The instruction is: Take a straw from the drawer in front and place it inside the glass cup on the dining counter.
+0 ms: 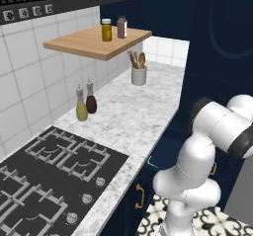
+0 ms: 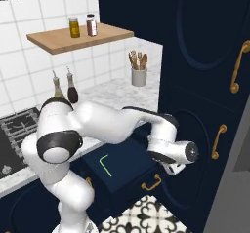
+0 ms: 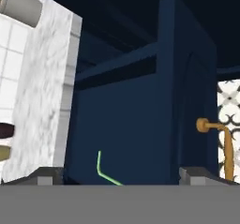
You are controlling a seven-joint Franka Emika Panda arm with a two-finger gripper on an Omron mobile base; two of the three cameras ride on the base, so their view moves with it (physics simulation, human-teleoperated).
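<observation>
Light-green and thin, the bent plastic drinking straw (image 2: pixel 103 164) lies flat on the floor of the wide navy-blue box drawer (image 2: pixel 128 174), which stands pulled out from under the white-and-grey marbled stove surface (image 1: pixel 129 112). The two-finger hand (image 3: pixel 116 171) hangs above the open drawer with its jaws spread wide and nothing between them; in the hand view the straw (image 3: pixel 106 170) appears just above the finger tips (image 3: pixel 45 175), near the drawer wall on the stove side. The main risk from here is a missed or glancing grasp: the straw is slender and round, so jaws closing slightly off its line will probably roll it aside or pinch only the bend. Because it rests on the drawer floor, a descent that is too shallow closes on air, while one that is too deep drives the finger tips into the floor. The drawer walls and the gold handle (image 3: pixel 224 143) on the drawer front stand close to the hand, and a wide-open hand lowered near a wall may strike it. The arm reaches out over the drawer toward the tall navy cabinet (image 2: pixel 205 81). A straw gripped near one end is also likely to tilt during lifting.
</observation>
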